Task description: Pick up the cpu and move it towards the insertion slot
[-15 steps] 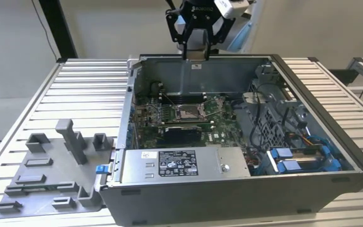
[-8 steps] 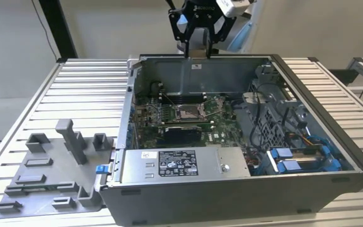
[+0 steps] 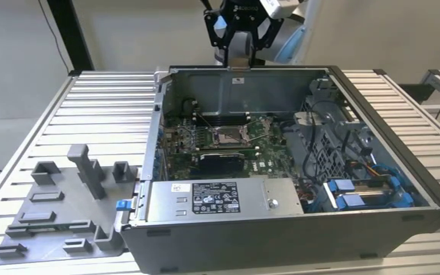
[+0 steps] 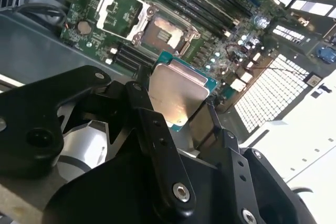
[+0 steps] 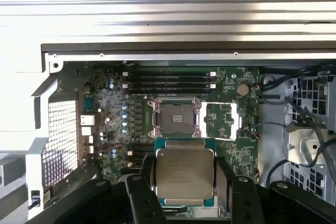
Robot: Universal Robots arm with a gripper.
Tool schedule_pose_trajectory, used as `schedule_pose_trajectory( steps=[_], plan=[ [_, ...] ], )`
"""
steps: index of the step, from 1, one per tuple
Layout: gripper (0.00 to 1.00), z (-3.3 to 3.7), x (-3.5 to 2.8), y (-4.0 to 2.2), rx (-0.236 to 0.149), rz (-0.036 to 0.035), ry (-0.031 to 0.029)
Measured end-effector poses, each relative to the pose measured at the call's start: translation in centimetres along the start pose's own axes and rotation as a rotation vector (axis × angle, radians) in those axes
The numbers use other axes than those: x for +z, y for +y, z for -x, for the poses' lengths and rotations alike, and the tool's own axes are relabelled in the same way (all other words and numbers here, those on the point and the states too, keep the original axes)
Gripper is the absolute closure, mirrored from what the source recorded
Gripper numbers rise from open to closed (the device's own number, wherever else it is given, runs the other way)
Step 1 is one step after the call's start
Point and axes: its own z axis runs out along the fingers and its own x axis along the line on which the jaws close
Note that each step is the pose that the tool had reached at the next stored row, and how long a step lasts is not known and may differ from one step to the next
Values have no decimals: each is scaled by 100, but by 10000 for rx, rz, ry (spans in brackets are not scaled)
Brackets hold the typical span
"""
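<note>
The tool (image 5: 185, 195) is clenched on the cpu (image 5: 185, 176), whose silvery metal face and green edge are seen between the two black fingers (image 5: 142, 203) in both wrist views. In the second wrist view the cpu (image 4: 176, 94) is held at its lower edges by the tool (image 4: 184, 129), with most of its face left uncovered.

In the exterior view the tool (image 3: 238, 64) is seen at the top of the scene, raised above the rear wall of the open computer case (image 3: 281, 229); the cpu itself cannot be made out there.

The insertion slot (image 5: 177, 118) is seen in the first wrist view as a square silver-framed socket with a brownish centre, set in the green circuit board (image 5: 110, 103). The cpu is held in the air, apart from the slot and not seated in it. Beside the slot, its opened frame plate (image 5: 223, 121) is laid flat on the board. In the second wrist view the insertion slot (image 4: 163, 32) is seen beyond the cpu's upper edge, and in the exterior view it (image 3: 228, 135) lies near the middle of the board inside the case.

The case is carried by a ribbed metal tabletop (image 3: 98, 114). At the exterior view's left, a grey plastic tray (image 3: 59, 212) with upright blocks is lying on the tabletop just beside the case.
</note>
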Motion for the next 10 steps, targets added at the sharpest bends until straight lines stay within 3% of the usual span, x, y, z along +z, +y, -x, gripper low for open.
schedule_pose_trajectory(
  steps=[4, 10],
  plan=[
    [100, -1, 8, 56, 20, -5, 0],
    [100, -1, 9, 61, 21, -6, -1]
  ],
)
